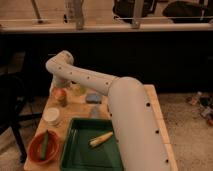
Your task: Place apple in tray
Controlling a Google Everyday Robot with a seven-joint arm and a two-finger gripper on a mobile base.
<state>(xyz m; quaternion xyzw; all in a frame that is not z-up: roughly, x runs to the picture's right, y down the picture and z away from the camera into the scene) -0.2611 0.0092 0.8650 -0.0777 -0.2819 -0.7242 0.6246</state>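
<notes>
The apple (pixel 61 96), reddish-orange, sits on the wooden table (pixel 75 111) near its far left corner. The green tray (pixel 80 156) lies at the table's front, with a pale yellow oblong item (pixel 101 139) inside it. My white arm (pixel 125 105) reaches from the lower right across the table and bends at an elbow (pixel 59 64) at the far left. The gripper (pixel 59 88) hangs down from that elbow, right over the apple and close to it. Whether it touches the apple is not visible.
A red bowl (pixel 42 148) with a green item stands at the front left. A white cup (pixel 51 116) sits behind it. A blue sponge (pixel 93 97) and a yellowish item (pixel 79 90) lie at the back. A dark counter wall rises behind the table.
</notes>
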